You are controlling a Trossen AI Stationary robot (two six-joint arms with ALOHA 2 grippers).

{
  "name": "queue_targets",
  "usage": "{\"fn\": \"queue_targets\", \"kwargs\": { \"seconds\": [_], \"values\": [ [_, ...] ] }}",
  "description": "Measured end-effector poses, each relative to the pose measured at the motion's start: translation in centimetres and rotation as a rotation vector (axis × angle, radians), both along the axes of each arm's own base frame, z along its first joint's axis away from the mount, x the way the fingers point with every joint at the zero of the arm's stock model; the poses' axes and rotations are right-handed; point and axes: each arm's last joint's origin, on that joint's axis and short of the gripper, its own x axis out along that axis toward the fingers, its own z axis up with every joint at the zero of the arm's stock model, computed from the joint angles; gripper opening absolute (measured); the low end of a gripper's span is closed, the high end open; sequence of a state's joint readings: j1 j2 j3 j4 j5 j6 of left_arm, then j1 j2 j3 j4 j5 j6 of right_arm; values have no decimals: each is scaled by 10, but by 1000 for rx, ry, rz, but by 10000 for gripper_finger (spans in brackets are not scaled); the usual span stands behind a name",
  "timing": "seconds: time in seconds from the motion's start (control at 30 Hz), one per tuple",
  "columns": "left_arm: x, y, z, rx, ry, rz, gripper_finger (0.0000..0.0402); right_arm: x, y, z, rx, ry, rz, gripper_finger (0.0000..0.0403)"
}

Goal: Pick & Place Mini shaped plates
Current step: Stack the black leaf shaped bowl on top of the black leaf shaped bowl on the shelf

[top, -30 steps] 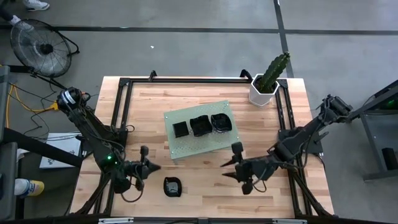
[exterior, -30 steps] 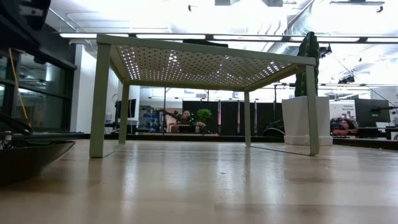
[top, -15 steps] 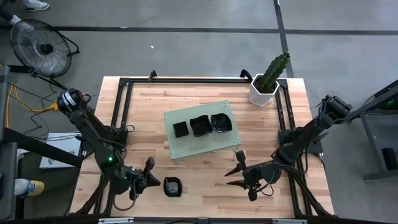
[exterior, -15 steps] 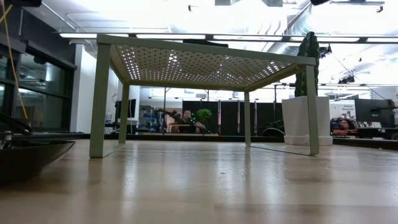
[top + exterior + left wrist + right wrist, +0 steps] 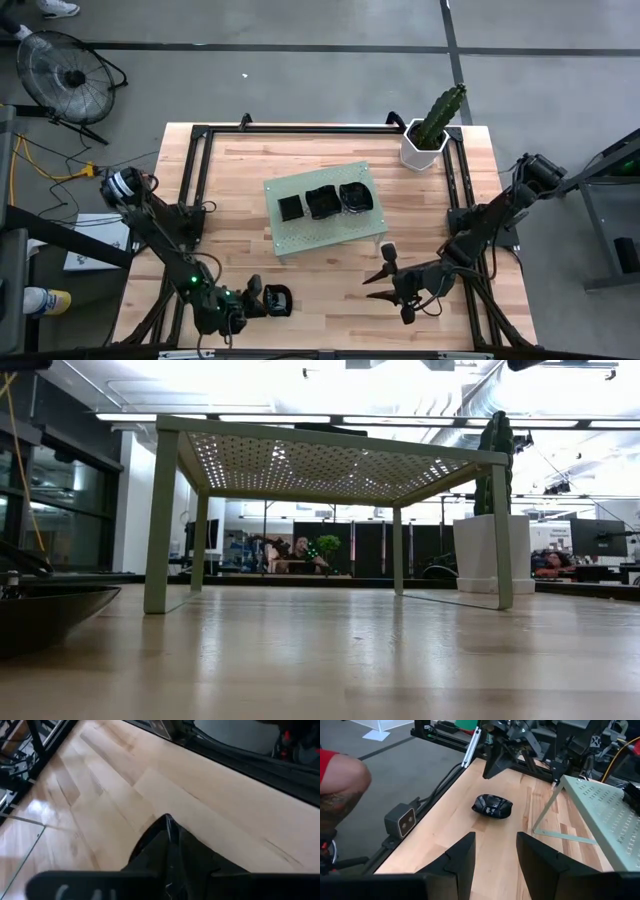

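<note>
Landmark: green perforated board [image 5: 325, 212], a raised stand at the table's middle; all places below are given from it.
Plates on board: three mini shaped plates [image 5: 322, 201] sit in a row on its top, a squarish one [image 5: 290, 207] at the left arm's end, a rounder one [image 5: 354, 196] at the other.
Loose plate: one black plate [image 5: 277, 299] lies on the bare wood on the operator's side of the board, near its left-arm corner; also seen in the right wrist view [image 5: 491, 806].
Plate orientation: lies flat, open side up; appears slightly oblong, long axis roughly along the table's near edge, though this cannot be fixed with certainty.
Left gripper [image 5: 255, 297]: just beside the loose plate, away from the board; fingers [image 5: 167, 827] close together, clamped on nothing.
Right gripper [image 5: 384, 278]: below the board's right-arm corner, well apart from the loose plate; fingers [image 5: 461, 856] apart, empty.
Risk: near-closed fingers may nudge the glossy plate sideways instead of straddling its rim.
Risk: thin rim may slip from the pinch.
Bystander: cactus pot [image 5: 424, 144] beyond the board's far corner, untouched.
</note>
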State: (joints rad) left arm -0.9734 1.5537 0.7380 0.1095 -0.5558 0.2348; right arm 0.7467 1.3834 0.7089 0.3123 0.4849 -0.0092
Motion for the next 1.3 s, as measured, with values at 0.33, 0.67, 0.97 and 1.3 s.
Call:
{"fn": "queue_targets", "kwargs": {
  "seconds": [0.33, 0.67, 0.97, 1.3],
  "values": [
    [12, -12, -10, 63, 63, -33, 157, 0, 0, 0, -2, -3, -14, 138],
    [31, -21, -17, 262, 162, -26, 165, 0, -1, -1, -2, 10, -17, 138],
    [34, -14, -21, 264, 275, -40, 166, -1, -1, -2, 16, 20, -20, 138],
    [31, -10, -23, 309, 298, -30, 166, -1, -1, -2, 13, 23, -21, 138]
  ]
}}
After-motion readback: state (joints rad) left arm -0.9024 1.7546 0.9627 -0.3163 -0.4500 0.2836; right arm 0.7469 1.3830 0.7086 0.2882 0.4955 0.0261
